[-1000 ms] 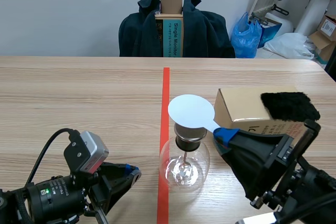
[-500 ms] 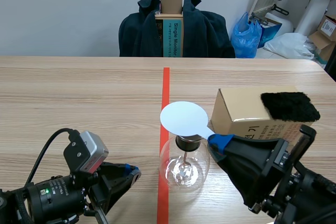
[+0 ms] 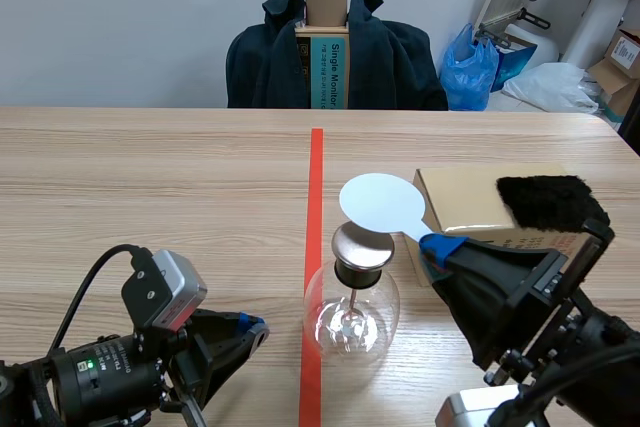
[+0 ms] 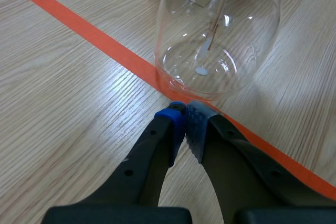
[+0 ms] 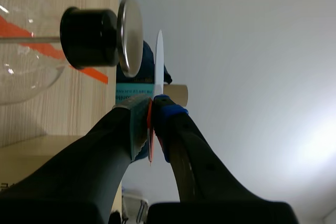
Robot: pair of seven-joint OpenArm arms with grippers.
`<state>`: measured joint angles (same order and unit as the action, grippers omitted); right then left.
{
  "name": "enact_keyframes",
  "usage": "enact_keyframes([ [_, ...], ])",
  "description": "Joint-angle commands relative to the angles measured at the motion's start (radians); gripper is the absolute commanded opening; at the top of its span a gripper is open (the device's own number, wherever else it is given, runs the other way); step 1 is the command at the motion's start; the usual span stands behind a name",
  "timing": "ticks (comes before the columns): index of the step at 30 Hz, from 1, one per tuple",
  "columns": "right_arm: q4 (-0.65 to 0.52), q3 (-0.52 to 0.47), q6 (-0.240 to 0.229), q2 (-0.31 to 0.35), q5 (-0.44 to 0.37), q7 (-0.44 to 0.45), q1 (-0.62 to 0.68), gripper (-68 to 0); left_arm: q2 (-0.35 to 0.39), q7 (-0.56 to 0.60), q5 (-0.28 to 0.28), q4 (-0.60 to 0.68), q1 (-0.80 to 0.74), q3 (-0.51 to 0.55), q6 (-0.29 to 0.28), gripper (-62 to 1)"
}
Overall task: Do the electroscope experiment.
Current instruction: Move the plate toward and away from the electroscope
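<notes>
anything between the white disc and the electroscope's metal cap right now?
Nothing. The right wrist view shows a bare gap between the white disc and the metal cap.

Your left gripper [image 4: 184,116] lies low, fingers pressed together; your right gripper [image 5: 151,106], raised, pinches the white disc [image 3: 381,204].

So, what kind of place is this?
Probably a lab or office workroom: a wooden table with a glass electroscope, the right pincer holding a white disc near it, and a coat and blue bag at the back.
</notes>
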<state>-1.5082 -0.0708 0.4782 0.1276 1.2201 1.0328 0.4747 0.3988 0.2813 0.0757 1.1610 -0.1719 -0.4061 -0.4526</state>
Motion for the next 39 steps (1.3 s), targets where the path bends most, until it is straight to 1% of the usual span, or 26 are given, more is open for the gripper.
enact_keyframes([
  [1,-0.022,-0.006,0.007,0.011,-0.015,-0.030,-0.009,-66.7,-0.005,0.016,0.009,0.024,-0.005,0.003,-0.003,-59.2],
  [8,-0.022,-0.006,0.007,0.011,-0.016,-0.204,-0.009,-66.7,-0.005,0.016,0.009,0.024,-0.005,0.003,-0.003,-59.2],
  [11,-0.022,-0.006,0.007,0.011,-0.016,-0.265,-0.009,-66.7,-0.005,0.016,0.009,0.024,-0.005,0.003,-0.003,-59.2],
  [14,-0.022,-0.006,0.007,0.011,-0.016,-0.295,-0.009,-66.7,-0.005,0.016,0.009,0.024,-0.005,0.003,-0.003,-59.2],
  [17,-0.022,-0.006,0.007,0.011,-0.016,-0.290,-0.009,-66.7,-0.005,0.016,0.009,0.024,-0.005,0.003,-0.003,-59.2],
  [20,-0.022,-0.006,0.007,0.011,-0.016,-0.238,-0.009,-66.7,-0.005,0.016,0.009,0.024,-0.005,0.003,-0.003,-59.2],
  [32,-0.022,-0.006,0.007,0.011,-0.016,0.038,-0.009,-66.7,-0.005,0.016,0.009,0.024,-0.005,0.003,-0.003,-59.2],
  [36,-0.022,-0.006,0.007,0.011,-0.016,0.111,-0.009,-66.7,-0.005,0.016,0.009,0.024,-0.005,0.003,-0.003,-59.2],
  [39,-0.022,-0.006,0.007,0.011,-0.016,0.147,-0.009,-66.7,-0.005,0.016,0.009,0.024,-0.005,0.003,-0.003,-59.2],
])
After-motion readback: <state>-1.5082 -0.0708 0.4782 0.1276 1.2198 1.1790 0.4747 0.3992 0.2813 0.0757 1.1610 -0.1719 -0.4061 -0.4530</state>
